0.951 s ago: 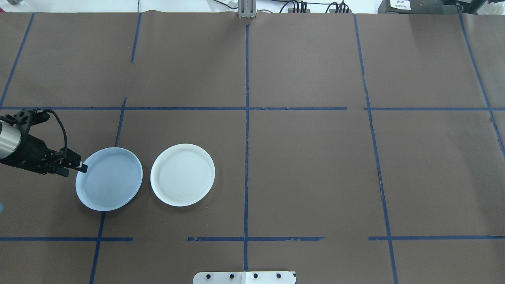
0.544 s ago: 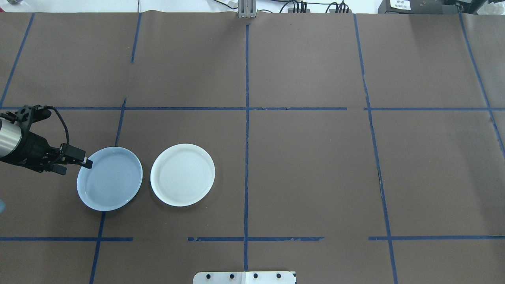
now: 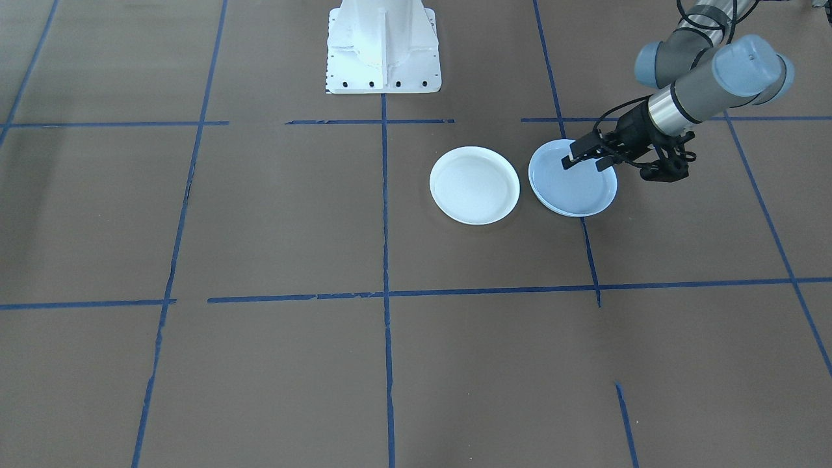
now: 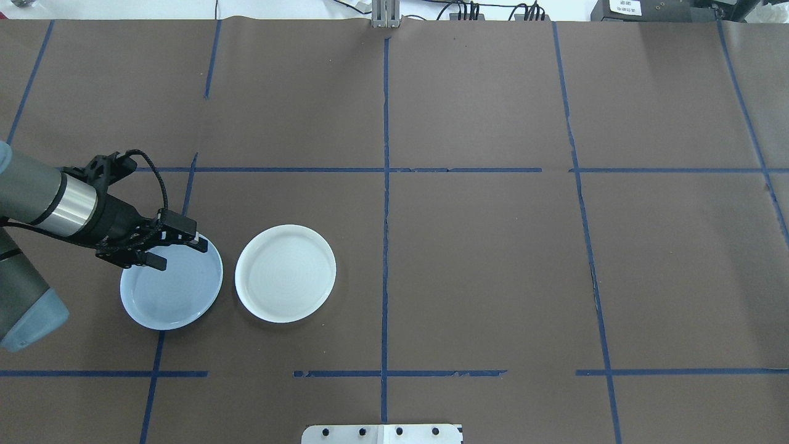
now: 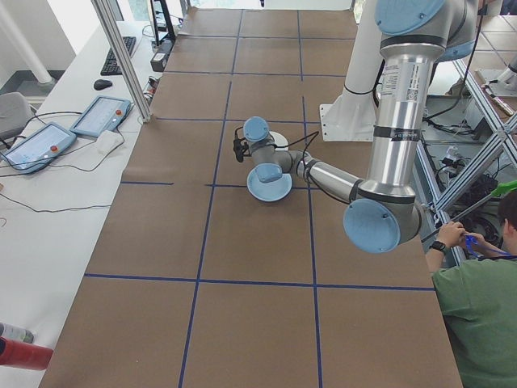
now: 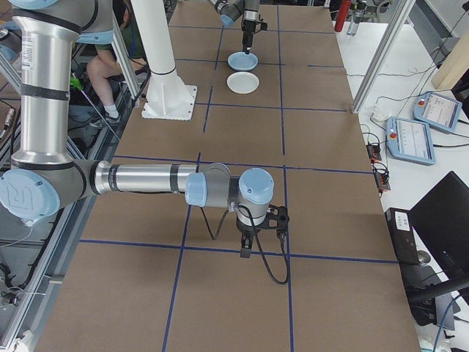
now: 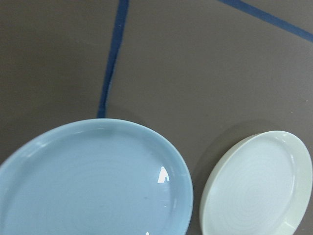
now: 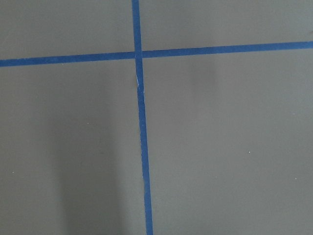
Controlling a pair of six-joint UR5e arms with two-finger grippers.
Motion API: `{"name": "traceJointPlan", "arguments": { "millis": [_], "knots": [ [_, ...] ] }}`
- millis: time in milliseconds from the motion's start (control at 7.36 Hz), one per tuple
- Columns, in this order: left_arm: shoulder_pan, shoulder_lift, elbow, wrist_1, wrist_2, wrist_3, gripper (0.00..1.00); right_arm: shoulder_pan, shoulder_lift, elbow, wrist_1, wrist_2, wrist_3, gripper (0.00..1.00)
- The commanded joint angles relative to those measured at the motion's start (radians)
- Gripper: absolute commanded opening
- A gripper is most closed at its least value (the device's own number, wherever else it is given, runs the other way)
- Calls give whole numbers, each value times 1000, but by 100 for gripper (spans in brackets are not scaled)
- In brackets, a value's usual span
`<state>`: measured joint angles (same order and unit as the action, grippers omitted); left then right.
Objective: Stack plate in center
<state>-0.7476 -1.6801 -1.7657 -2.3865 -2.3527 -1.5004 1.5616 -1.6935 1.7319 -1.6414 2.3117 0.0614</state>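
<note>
Two plates sit side by side on the brown-papered tabletop [image 4: 493, 277], just apart: a pale blue-grey plate [image 4: 175, 290] and a pure white plate [image 4: 285, 273], both flat on the paper. The blue one lies over a blue tape line [image 4: 151, 382] on the robot's left half, the white one beside it toward the middle. Left end effector [image 4: 179, 250] hangs over the inside of the blue plate, fingers spread apart with nothing between them, as far as I can see from overhead and from across the table. Right end effector [image 6: 246, 251] is way off at the other end, pointing down near a tape crossing; can't tell if it's spread or pressed together. A person in a green shirt [image 5: 481, 315] sits past the table edge.
</note>
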Motion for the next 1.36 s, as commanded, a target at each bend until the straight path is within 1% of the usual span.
{"name": "traceJointPlan", "arguments": {
  "millis": [0, 136, 272, 408, 544, 680, 816, 951, 1087, 1223],
  "knots": [
    [100, -48, -20, 65, 81, -110, 100, 0, 0, 0, 0, 0, 0, 100],
    [141, -70, -20, 67, 96, -180, 100, 0, 0, 0, 0, 0, 0, 100],
    [190, -70, -9, 69, 163, -194, 100, 0, 0, 0, -2, 0, 0, 100],
    [209, -70, 3, 69, 186, -196, 100, 0, 0, 0, 0, 0, 0, 100],
    [211, -69, 6, 69, 188, -196, 99, 0, 0, 0, 0, 0, 0, 100],
    [211, -70, 17, 70, 187, -195, 81, 0, 0, 0, 0, 0, 0, 100],
    [212, -84, 35, 70, 182, -190, 56, 0, 0, 0, 0, 0, 0, 100],
    [212, -93, 51, 70, 179, -185, 52, 0, 0, 0, 0, 0, 0, 100],
    [212, -95, 51, 70, 177, -181, 51, 0, 0, 0, 0, 0, 0, 100],
    [211, -93, 49, 70, 176, -179, 41, 0, 0, 0, 0, 0, 0, 100]
  ]
}}
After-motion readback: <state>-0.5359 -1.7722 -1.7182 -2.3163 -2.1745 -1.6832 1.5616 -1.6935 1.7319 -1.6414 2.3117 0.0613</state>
